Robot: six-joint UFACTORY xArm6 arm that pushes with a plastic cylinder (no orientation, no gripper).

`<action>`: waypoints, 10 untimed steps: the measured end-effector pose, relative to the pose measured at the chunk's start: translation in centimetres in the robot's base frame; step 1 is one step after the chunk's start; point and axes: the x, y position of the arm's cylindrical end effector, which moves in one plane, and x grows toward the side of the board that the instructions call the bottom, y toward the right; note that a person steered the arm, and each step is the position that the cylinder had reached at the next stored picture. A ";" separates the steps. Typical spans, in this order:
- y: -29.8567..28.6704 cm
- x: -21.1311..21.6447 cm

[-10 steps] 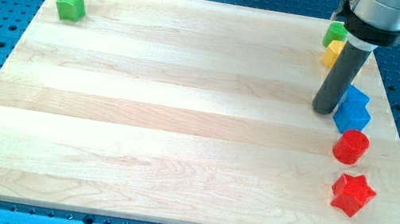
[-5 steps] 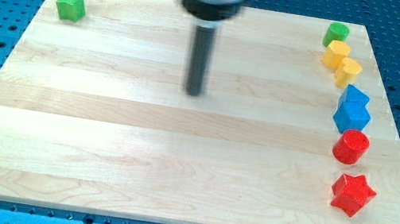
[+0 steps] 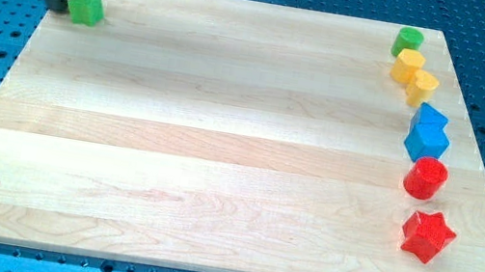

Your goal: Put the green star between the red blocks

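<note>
Wooden board (image 3: 217, 171) on a blue perforated bench; no jaws on this rig, just a bare rod, so nothing is gripped or held.

Near edge, view's bottom right: red star (image 3: 427, 236). Just above it, red cylinder (image 3: 425, 178), a small gap between the two, not touching. That gap is the target slot and it looks tight for a star, so one red block may get nudged on entry.

Further up the right side: two blue blocks (image 3: 428, 133) stacked close, touching or nearly so, the lower one just above the red cylinder. Shapes hard to call. Then two yellow blocks (image 3: 415, 76), touching, then a green block (image 3: 408, 41), roundish, at the far right corner.

Far left corner: green star (image 3: 86, 6), well apart from the reds, on the opposite side of the board diagonally. My tip (image 3: 56, 5) sits just to the star's left, at or just off the board's left edge, touching or about to touch; can't tell which.

Progress: essentially zero on displacement. Star is at its far-left spot, whole push remains. Tip is on the correct side for a push toward the view's right and bottom. Left to do: long diagonal run across open board, then thread it in from the left between the reds without clipping the blues.
</note>
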 end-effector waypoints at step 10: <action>23.4 8.2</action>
